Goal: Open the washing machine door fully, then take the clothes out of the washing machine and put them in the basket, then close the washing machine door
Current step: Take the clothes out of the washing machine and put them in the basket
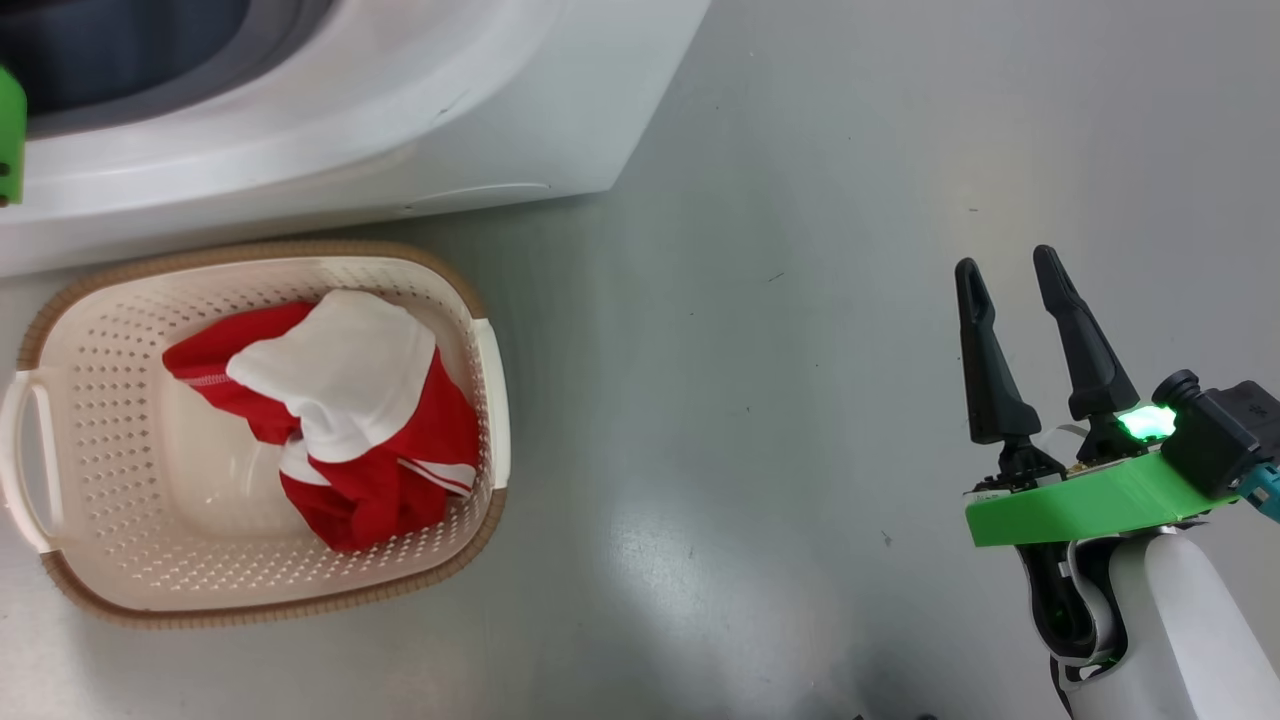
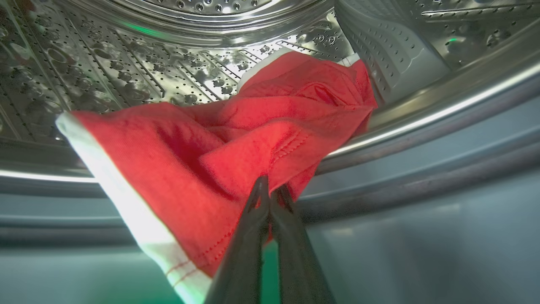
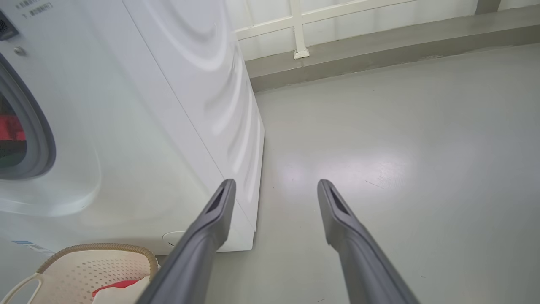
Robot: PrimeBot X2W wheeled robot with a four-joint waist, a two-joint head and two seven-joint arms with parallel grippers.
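Observation:
A red garment with a white band (image 2: pixel 190 160) hangs over the lip of the steel drum (image 2: pixel 126 63) of the washing machine (image 1: pixel 400 120). My left gripper (image 2: pixel 270 190) is shut on its lower red fold. Another piece of red and white clothes (image 1: pixel 350 400) lies crumpled in the cream basket (image 1: pixel 120 450), which stands on the floor just in front of the machine. My right gripper (image 1: pixel 1007 262) hovers open over bare floor, far right of the basket, with nothing between its fingers (image 3: pixel 219 202). The washing machine door is out of view.
A green part of my left arm (image 1: pixel 10 130) sits at the machine's opening. The grey rubber ring (image 2: pixel 443 139) runs below the drum's rim. Grey floor (image 1: pixel 750 400) stretches right of the basket. A wall base and white railing (image 3: pixel 299 33) lie beyond the machine's side.

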